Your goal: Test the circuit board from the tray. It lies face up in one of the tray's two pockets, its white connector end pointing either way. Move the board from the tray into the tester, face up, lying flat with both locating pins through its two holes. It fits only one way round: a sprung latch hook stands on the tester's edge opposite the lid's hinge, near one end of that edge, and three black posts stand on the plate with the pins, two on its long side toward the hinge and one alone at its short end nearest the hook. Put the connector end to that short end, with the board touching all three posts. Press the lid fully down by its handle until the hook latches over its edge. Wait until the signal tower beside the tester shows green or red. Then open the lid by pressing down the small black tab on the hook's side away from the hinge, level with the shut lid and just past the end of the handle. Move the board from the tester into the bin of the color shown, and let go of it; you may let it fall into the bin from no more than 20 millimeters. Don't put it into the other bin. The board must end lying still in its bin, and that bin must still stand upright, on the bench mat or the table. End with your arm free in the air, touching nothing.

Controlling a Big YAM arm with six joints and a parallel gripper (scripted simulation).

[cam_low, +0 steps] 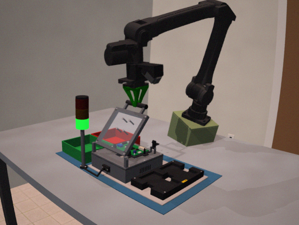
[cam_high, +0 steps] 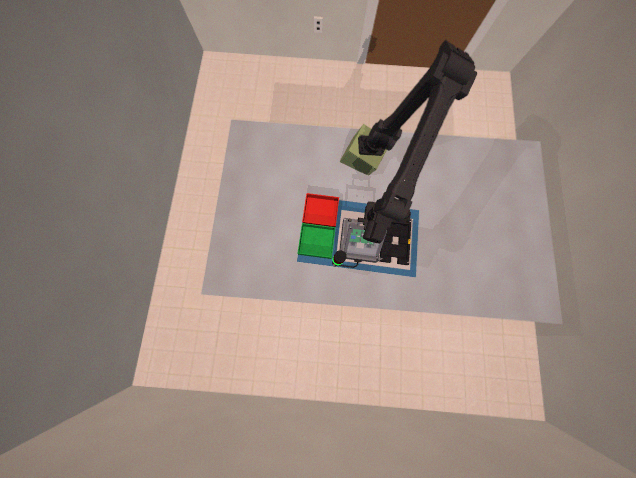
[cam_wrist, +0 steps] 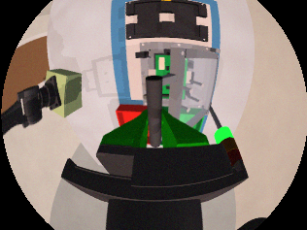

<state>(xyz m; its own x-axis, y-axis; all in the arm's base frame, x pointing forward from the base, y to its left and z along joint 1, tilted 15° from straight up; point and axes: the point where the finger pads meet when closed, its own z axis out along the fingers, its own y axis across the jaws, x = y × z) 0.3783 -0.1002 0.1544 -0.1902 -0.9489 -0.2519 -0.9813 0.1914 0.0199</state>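
Exterior view shows my pincer [cam_low: 135, 103] clamped on the lid's handle [cam_low: 137, 104], fingers nearly closed around the bar, holding the clear lid [cam_low: 121, 129] raised at a steep tilt over the tester [cam_low: 128, 164]. The circuit board [cam_low: 137, 151] lies on the tester's plate under the lid, its white connector end toward the latch hook [cam_low: 153, 144]. The signal tower [cam_low: 82, 123] glows green, so I judge the green bin [cam_low: 72, 148] is the target, not the red bin [cam_low: 115, 137] beside it.

My worry is the lid: if I release the handle at this angle it may drop back and latch again over the board. Pulling past the hinge's limit could drag the tester across the surface.

From the wrist view the handle bar hides much of the board, and I cannot tell whether it sits on both pins. The top view buries the pincer under the arm. The black tray [cam_low: 169, 180] looks vacated.
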